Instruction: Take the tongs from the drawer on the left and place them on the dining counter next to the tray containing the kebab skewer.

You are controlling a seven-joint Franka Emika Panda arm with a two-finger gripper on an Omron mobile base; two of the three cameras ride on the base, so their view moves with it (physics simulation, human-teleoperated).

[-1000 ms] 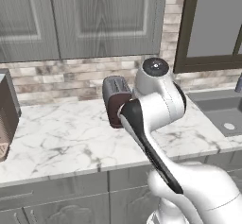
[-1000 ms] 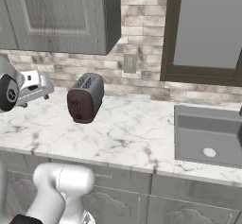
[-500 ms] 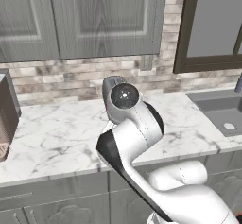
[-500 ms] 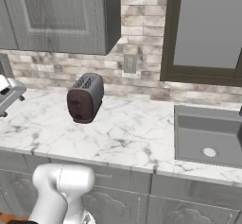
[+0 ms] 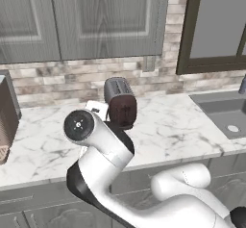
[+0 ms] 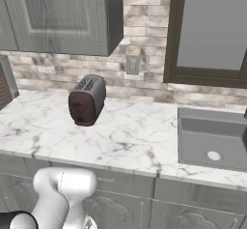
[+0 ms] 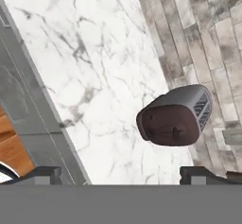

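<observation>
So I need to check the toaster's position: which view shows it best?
The right base view: the toaster stands whole and unblocked on the marble worktop. In the left base view the arm covers its lower part; the hand view shows it whole but rolled sideways.

Toaster [image 6: 87, 100] on counter [image 6: 135, 136] near brick wall [image 6: 144, 85]; sink [image 6: 212, 136] set in counter to its right; wall cabinets [image 6: 58, 18] above; window [image 6: 210, 30] above sink.
</observation>
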